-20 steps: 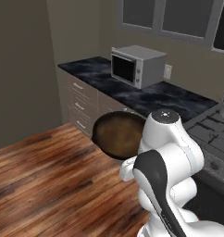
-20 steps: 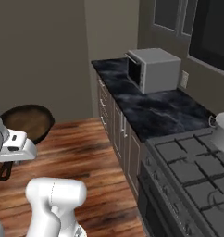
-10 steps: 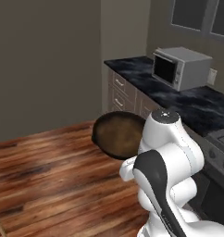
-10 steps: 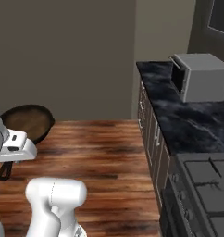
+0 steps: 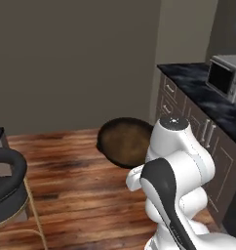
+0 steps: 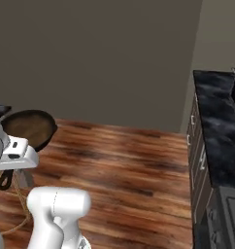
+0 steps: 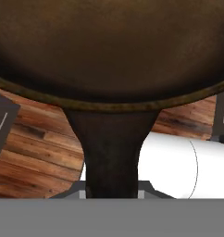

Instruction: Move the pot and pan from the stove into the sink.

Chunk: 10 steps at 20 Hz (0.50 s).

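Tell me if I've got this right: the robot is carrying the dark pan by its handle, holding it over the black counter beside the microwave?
Not quite. The pan is held by its handle, but it hangs over the wooden floor, not over the counter. The left base view shows the counter and microwave off to the pan's right.

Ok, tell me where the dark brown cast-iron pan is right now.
The round dark brown cast-iron pan is held by its handle in the tool, up over the wooden floor, left of the black marbled counter.
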Available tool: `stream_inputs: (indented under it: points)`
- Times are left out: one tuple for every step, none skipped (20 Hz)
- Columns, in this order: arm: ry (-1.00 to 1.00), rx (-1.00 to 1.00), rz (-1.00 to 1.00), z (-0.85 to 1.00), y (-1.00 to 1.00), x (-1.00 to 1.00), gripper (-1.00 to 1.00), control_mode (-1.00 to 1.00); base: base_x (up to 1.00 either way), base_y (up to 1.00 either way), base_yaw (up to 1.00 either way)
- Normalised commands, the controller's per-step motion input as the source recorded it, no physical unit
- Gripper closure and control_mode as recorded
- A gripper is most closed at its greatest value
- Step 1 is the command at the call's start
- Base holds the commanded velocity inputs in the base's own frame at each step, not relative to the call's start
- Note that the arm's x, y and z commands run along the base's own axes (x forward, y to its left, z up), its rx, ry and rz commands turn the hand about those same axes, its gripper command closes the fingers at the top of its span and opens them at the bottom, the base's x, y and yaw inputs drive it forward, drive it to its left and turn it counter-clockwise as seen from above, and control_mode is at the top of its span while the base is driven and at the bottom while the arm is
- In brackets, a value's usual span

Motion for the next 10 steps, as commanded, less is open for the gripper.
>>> stream_inputs:
  points:
    - [0.0,0.0,0.0,0.0,0.0,0.0,1.0,1.0,-0.24,-0.1,0.45]
    - [0.0,0.0,0.0,0.0,0.0,0.0,1.0,1.0,-0.24,-0.1,0.45]
    - [0.0,0.0,0.0,0.0,0.0,0.0,1.0,1.0,-0.24,-0.1,0.45]
    - [0.0,0.0,0.0,0.0,0.0,0.0,1.0,1.0,-0.24,-0.1,0.45]
    - [0.0,0.0,0.0,0.0,0.0,0.0,1.0,1.0,-0.24,-0.1,0.45]
    - [0.0,0.0,0.0,0.0,0.0,0.0,1.0,1.0,-0.23,-0.1,0.45]
    - [0.0,0.0,0.0,0.0,0.0,0.0,1.0,1.0,-0.23,-0.09,0.46]
    - [0.0,0.0,0.0,0.0,0.0,0.0,1.0,1.0,-0.23,-0.09,0.46]
    - [0.0,0.0,0.0,0.0,0.0,0.0,1.0,1.0,-0.23,-0.09,0.46]
    - [0.0,0.0,0.0,0.0,0.0,0.0,1.0,1.0,-0.23,-0.09,0.46]
